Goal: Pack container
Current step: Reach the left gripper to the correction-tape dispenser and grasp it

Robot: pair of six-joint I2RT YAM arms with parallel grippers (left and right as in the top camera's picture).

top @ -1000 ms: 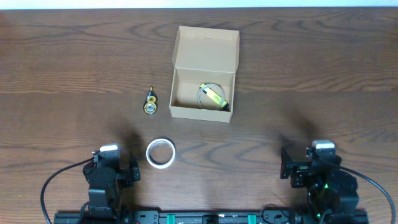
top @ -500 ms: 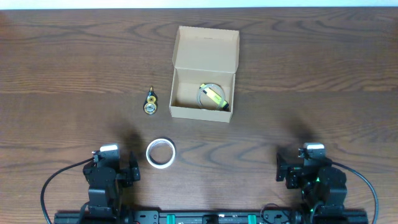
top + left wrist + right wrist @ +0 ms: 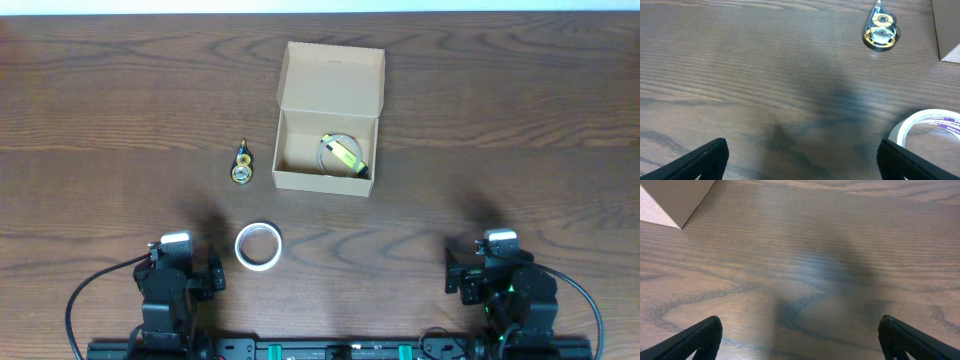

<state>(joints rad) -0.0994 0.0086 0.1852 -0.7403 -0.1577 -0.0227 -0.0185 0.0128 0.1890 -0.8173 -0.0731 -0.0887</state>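
Step in hand, by judgement: packing part done; one yellow item [image 3: 345, 153] lies in the box [image 3: 300, 145]; the tape roll [image 3: 258, 246] and a dispenser [image 3: 242, 165] remain outside on the table. Left end effector [image 3: 802, 162] and right end effector [image 3: 800, 342] are both released, jaws spread wide, holding nothing. Next move calls for the left end effector to reach the tape roll, just ahead to its right, and grip across its rim. The box stands well ahead, between both end effectors; plain tan cardboard; flap lid raised at the far side.

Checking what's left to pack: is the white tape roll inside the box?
No, the white tape roll lies on the table, apart from the container.
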